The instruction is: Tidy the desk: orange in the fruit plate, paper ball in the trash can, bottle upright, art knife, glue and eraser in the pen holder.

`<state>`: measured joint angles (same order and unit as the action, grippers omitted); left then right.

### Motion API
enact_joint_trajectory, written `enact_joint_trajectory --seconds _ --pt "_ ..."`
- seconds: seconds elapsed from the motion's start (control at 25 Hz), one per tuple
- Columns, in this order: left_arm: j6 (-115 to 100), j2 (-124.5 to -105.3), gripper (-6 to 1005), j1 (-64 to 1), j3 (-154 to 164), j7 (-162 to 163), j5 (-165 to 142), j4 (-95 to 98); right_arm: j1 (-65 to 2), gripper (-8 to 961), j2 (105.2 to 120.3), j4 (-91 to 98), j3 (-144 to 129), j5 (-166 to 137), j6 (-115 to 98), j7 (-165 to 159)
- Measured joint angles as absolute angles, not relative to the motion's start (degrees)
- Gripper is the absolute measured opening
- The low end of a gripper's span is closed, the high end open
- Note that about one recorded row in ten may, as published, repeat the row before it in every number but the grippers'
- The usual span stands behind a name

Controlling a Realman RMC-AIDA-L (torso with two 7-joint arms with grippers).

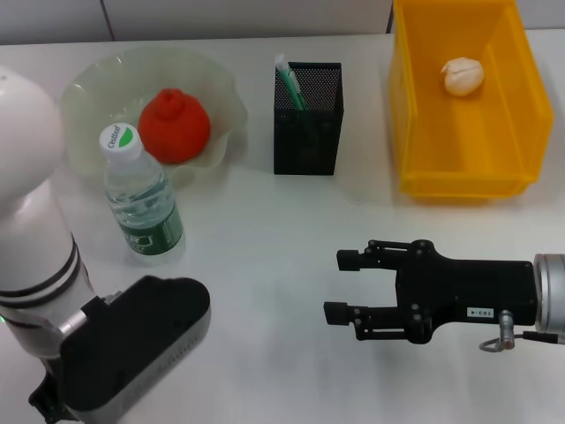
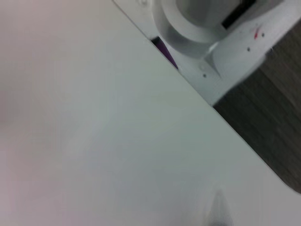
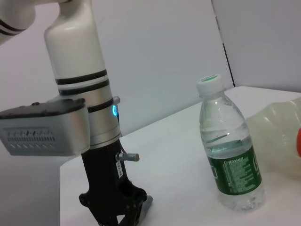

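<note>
The orange lies in the pale-green fruit plate at the back left. The bottle stands upright just in front of the plate; it also shows in the right wrist view. The glue sticks out of the black mesh pen holder. The paper ball lies in the yellow trash can. The art knife and eraser are out of view. My right gripper is open and empty, low over the table's middle. My left gripper points down at the table's near left.
My left arm's wrist housing fills the near left corner, close to the bottle. The left wrist view shows only bare tabletop, the table edge, the robot's base and a pale, pointed tip at the bottom edge.
</note>
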<state>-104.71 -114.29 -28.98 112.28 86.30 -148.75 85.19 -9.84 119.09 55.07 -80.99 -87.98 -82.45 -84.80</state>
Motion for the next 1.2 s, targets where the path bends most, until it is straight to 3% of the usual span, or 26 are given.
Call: enact_joint_trajectory --seconds 0.36,0.68,0.92,1.2 --pt "-106.56 -115.36 147 -28.23 100.51 85.06 -139.99 88.87 -9.12 746 119.17 55.07 -75.26 -87.97 -83.55 -84.81" --pt "-112.86 -118.79 144 -29.87 80.76 84.33 -126.16 92.73 -8.41 745 119.27 53.92 -71.18 -87.97 -84.85 -84.15" --pt "-107.99 -118.76 144 -31.44 69.54 90.06 -108.64 93.33 -8.27 742 119.15 53.35 -68.74 -89.29 -84.98 -83.76" --pt "-83.95 -118.91 140 -30.14 72.12 93.54 -97.77 91.34 -8.67 741 119.03 52.32 -67.76 -89.65 -85.43 -83.28"
